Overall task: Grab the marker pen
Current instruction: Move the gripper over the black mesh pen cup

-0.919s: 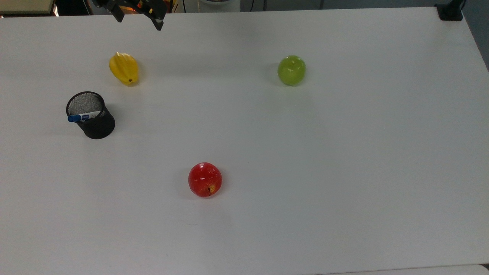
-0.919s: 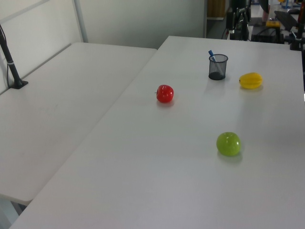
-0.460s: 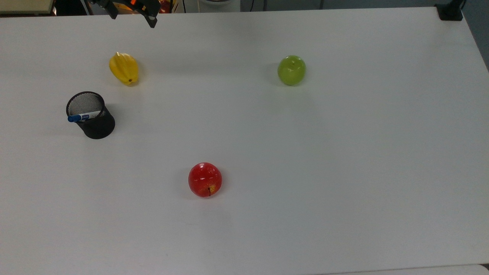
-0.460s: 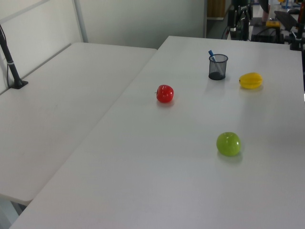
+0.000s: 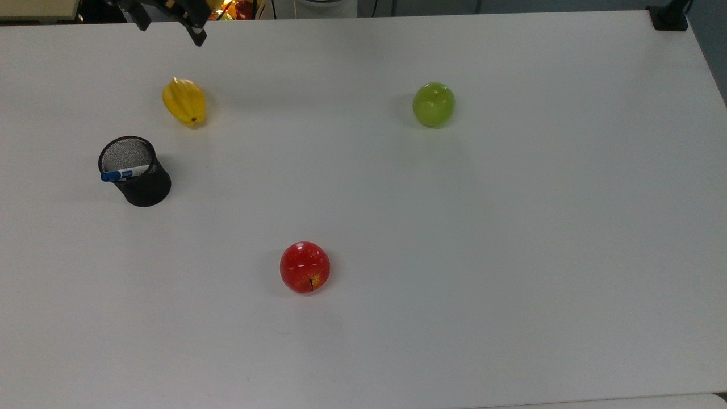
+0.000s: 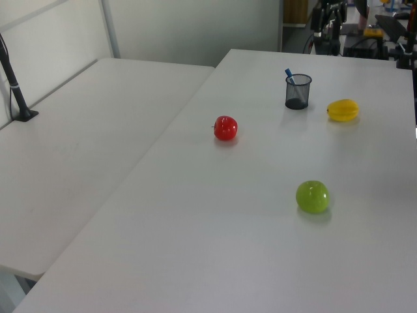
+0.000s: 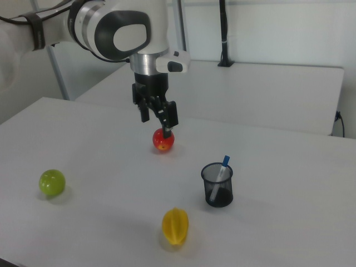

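Carefully, I must bring my wide, empty claw [image 7: 156,118] above the marker pen [image 7: 221,172] leaning in the black mesh cup [image 7: 217,186] and close on its blue cap.

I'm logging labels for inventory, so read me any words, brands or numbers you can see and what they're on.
Nothing here can be read.
Marker pen in the black cup: it has a blue label, but the print is too small to read.
Apples, yellow fruit, table, gripper: no text seen.
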